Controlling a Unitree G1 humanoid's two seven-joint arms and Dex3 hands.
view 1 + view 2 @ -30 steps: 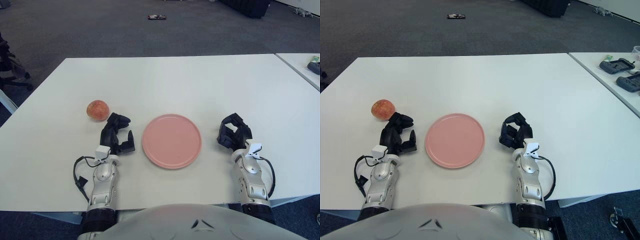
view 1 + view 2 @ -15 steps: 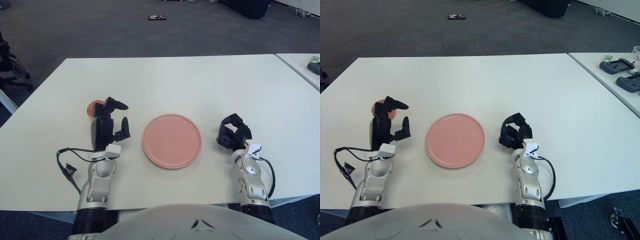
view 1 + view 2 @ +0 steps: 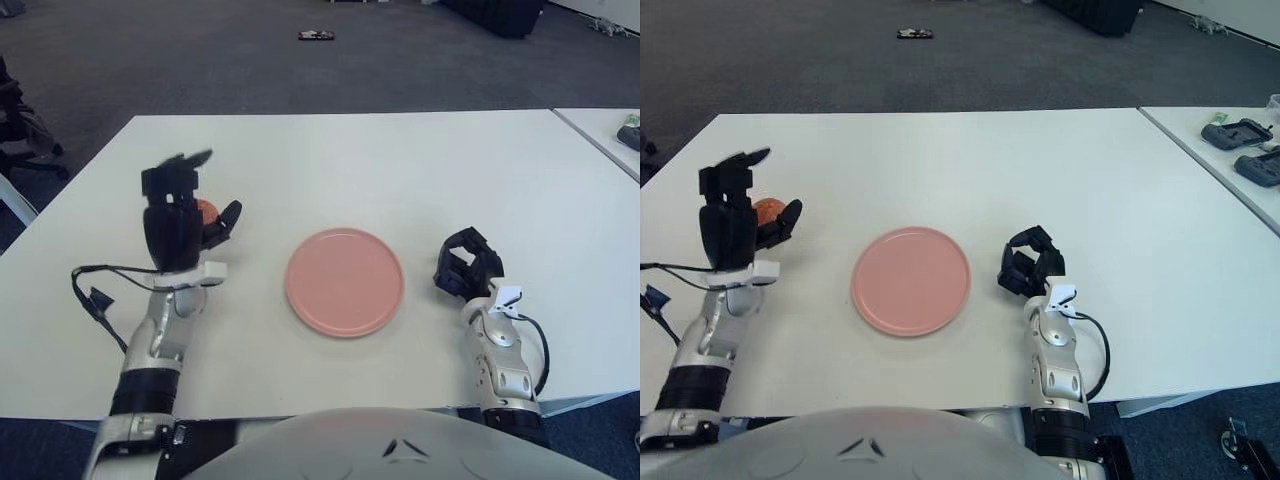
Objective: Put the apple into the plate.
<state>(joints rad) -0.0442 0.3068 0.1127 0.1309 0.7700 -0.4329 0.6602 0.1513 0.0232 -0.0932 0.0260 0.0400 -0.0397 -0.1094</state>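
Showing: the reach phase, with the left hand rising over the fruit at the left of the frame.
Apple (image 3: 205, 209): lying on the white table (image 3: 400, 170) at left centre, mostly hidden behind the hand; only a small orange-red patch is showing between palm and thumb.
Left hand (image 3: 178, 215): standing raised in front of the apple with fingers spread upward and thumb out to the right; nothing is being pinched.
Change: a second ago this hand was lying low just right of the fully visible apple; it has been lifting and shifting toward the upper left, so it is now covering the fruit.
Meaning for the task: the grasp is apparently being prepared, not made; the apple is remaining outside the plate, so the transfer is not yet begun.
Plate (image 3: 344, 281): pink, empty, sitting at frame centre, well apart from the apple, to its right.
Right hand (image 3: 466, 266): showing right of the plate, fingers curled, holding nothing, unchanged in place.
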